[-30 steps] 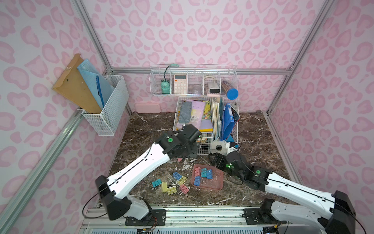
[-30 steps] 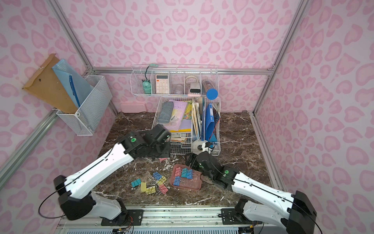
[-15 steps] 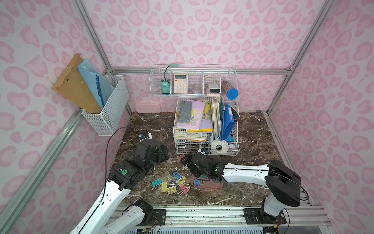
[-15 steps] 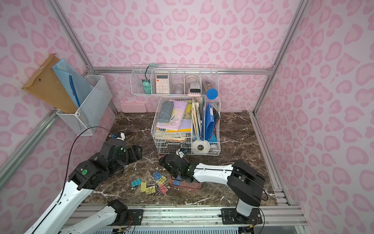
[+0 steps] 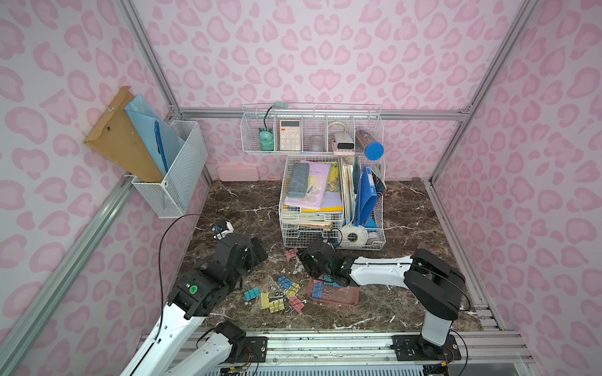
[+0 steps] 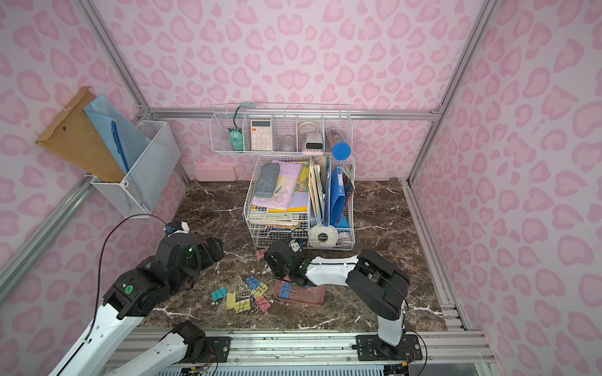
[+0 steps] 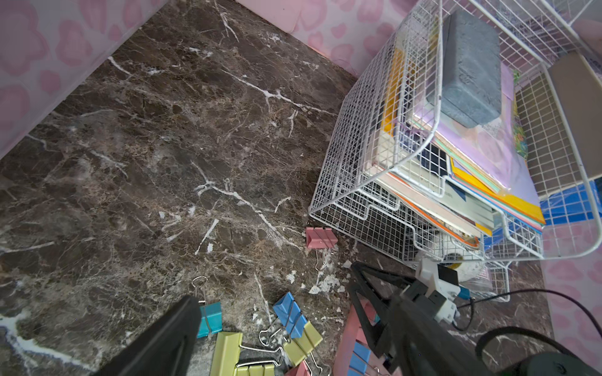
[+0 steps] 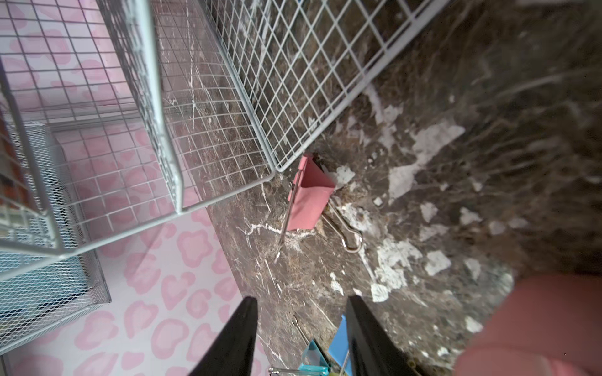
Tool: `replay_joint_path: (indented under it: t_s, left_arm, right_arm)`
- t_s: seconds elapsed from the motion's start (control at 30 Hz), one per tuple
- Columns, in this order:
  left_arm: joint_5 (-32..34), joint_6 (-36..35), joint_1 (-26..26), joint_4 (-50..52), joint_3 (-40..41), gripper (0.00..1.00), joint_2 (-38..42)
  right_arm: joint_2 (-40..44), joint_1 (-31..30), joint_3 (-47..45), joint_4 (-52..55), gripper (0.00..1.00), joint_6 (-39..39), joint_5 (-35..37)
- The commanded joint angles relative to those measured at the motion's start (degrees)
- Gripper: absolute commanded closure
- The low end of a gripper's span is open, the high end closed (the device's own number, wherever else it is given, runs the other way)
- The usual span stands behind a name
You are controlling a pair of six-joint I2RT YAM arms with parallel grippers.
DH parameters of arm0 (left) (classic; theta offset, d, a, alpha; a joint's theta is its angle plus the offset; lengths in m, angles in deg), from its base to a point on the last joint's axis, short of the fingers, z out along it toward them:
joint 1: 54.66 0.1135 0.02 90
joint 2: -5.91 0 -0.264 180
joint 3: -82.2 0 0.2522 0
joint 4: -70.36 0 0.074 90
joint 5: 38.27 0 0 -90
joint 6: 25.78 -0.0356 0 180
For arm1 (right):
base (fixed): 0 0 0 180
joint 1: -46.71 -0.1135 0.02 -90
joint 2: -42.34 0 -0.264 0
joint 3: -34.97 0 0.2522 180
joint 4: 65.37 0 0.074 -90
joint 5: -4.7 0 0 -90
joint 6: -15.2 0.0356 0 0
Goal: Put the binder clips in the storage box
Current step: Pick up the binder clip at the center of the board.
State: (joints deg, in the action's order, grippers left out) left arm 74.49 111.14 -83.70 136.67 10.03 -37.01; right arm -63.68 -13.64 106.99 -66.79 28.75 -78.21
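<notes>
Wall basket, upper left: white mesh wall basket hangs on the side wall. A brown envelope and a blue mesh folder poke out at a slant, with a blue pen against the folder.
Pink case, at the back wall: opaque pink case with rounded corners, closed, so its contents are hidden.
Left gripper, left of centre: left gripper hovers over the bare brown marble table and is empty. In its wrist view one black finger sits far out at lower left, so the jaws are spread. The second finger is lost among the other arm's black parts.
Loose pile, low centre: binder clips lie on the table just left of the box. They are teal, yellow, blue and pink, with folded bodies and silver wire handles, and several touch.
Stray, centre: one pink clip lies flat by the trays' front corner.
Wire shelf, top centre: wire shelf holds a green lamp, a calculator, a clear jar, a white gadget and a blue-capped tube.
Right gripper, centre: right gripper sits low between the pink clip and the box. Its jaws are partly apart, marble shows through the gap, and nothing is pinched at the tips.
Wire trays, centre: stacked wire trays carry a grey case on purple and yellow papers, with books beneath. A blue binder stands upright and a tape roll sits at the front.
Storage box, right of the pile: translucent pinkish-red storage box lies flat with blue clips in its left end. The right arm covers its far edge, and in the right wrist view it is only a pink blur.
</notes>
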Motion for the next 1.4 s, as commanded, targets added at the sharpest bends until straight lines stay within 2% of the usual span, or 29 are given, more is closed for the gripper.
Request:
replay_joint_path:
  t_s: [0.0,0.33,0.5,0.67,0.93,1.17,1.37]
  left_arm:
    - [3.13,1.87,0.13,1.16,1.26,0.00,0.65]
    - [2.12,-0.18,0.54,3.09,0.93,0.01,-3.31]
    - [2.10,-0.26,0.49,2.20,1.41,0.01,-3.06]
    - [2.93,-0.80,0.48,2.71,1.40,0.01,-2.61]
    - [3.08,-0.88,0.61,3.17,1.36,0.01,-2.44]
    - [2.99,-1.03,0.57,3.32,1.49,0.01,-2.13]
    - [2.94,-1.88,0.63,2.68,1.57,0.01,-2.14]
  right_arm:
    - [-1.95,0.06,2.03,-2.00,0.52,1.48,-0.44]
    - [-8.36,1.18,7.58,-2.64,0.55,1.62,-1.82]
    - [-9.88,2.33,8.18,-3.23,0.67,0.62,-2.82]
    - [-10.90,2.33,8.43,-4.04,0.75,0.58,-4.00]
    - [-10.16,1.65,8.48,-4.68,0.99,-0.81,-3.08]
    - [-6.43,1.19,6.04,-8.70,1.00,-4.06,-3.04]
    - [1.30,-0.33,0.36,-14.41,1.00,-9.63,-7.26]
